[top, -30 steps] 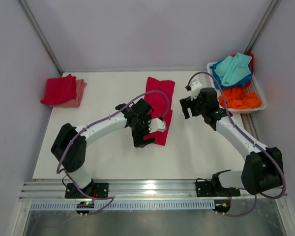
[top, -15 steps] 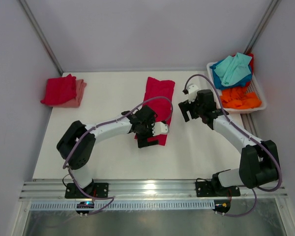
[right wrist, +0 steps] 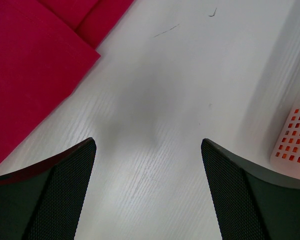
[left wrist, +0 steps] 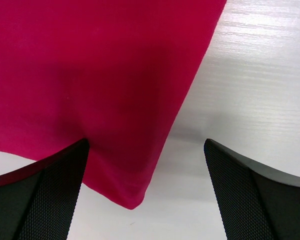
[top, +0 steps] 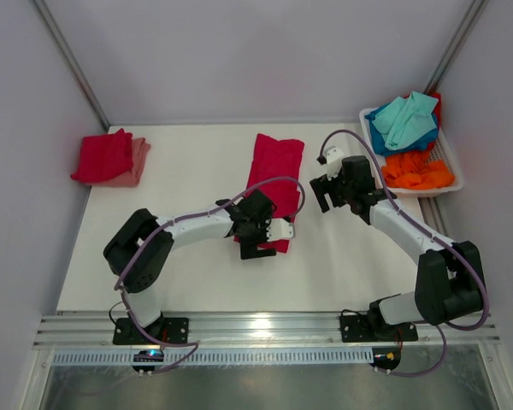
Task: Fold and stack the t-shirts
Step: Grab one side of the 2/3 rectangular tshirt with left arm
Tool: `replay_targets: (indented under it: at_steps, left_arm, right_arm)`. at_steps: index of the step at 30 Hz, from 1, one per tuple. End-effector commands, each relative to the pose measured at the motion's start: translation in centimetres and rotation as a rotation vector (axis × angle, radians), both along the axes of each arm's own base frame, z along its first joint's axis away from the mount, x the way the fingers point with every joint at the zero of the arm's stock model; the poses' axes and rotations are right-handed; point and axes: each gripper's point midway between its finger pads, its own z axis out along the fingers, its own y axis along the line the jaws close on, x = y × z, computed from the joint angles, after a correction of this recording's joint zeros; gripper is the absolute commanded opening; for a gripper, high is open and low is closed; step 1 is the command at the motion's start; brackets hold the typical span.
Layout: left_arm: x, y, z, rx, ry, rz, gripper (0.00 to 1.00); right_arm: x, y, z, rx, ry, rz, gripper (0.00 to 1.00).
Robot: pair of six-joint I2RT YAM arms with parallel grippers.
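Both jaws spread, empty: the left gripper (left wrist: pixel 145 195) straddles the crimson t-shirt's (left wrist: pixel 90 75) corner, frame centre; the right gripper (right wrist: pixel 147 195) hovers beside. Pinching one layer could undo the fold.

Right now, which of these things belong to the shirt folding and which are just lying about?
In the job: crimson t-shirt mid-table; folded red-and-pink stack; teal t-shirt and orange t-shirt waiting.
Just there: white basket; table.

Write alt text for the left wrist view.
The left pincer hangs open above a corner of the crimson t-shirt, which lies flat on the white table. The corner sits between its two black fingers.
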Motion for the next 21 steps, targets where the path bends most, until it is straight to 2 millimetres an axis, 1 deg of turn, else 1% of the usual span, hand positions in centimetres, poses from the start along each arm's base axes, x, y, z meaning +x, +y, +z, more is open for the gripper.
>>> replay_targets:
  at_steps: [1, 5, 6, 12, 14, 15, 18, 19, 21]
  left_arm:
    - [1.2, -0.8, -0.4, -0.013, -0.056, -0.017, 0.99]
    - [2.0, -1.2, -1.0, -0.016, -0.079, -0.006, 0.99]
    - [2.1, -1.2, -1.3, -0.01, -0.076, 0.0, 0.99]
    - [2.4, -1.3, -1.7, -0.005, -0.077, 0.023, 0.99]
    - [2.4, -1.3, -1.6, -0.003, -0.075, 0.023, 0.95]
    - [2.2, -1.2, -1.7, 0.002, -0.063, 0.018, 0.89]
    - [2.0, -1.3, -1.6, 0.012, -0.039, 0.013, 0.79]
    - [1.6, -1.2, -1.8, 0.023, -0.016, 0.013, 0.71]
    - [1.6, -1.3, -1.9, 0.027, -0.003, 0.012, 0.63]
  right_arm:
    - [1.3, 0.2, 2.0, 0.01, -0.065, -0.001, 0.9]
    - [1.2, 0.3, 2.1, 0.013, -0.065, 0.003, 0.89]
    - [1.2, 0.3, 2.1, 0.014, -0.064, 0.002, 0.9]
    - [1.1, 0.5, 2.1, 0.022, -0.058, 0.012, 0.9]
    - [1.0, 0.6, 2.1, 0.024, -0.058, 0.016, 0.9]
    - [1.1, 0.6, 2.1, 0.022, -0.058, 0.018, 0.9]
    - [1.0, 0.6, 2.1, 0.021, -0.057, 0.02, 0.9]
    - [1.1, 0.6, 2.2, 0.021, -0.059, 0.02, 0.9]
    - [1.0, 0.6, 2.1, 0.021, -0.057, 0.02, 0.9]
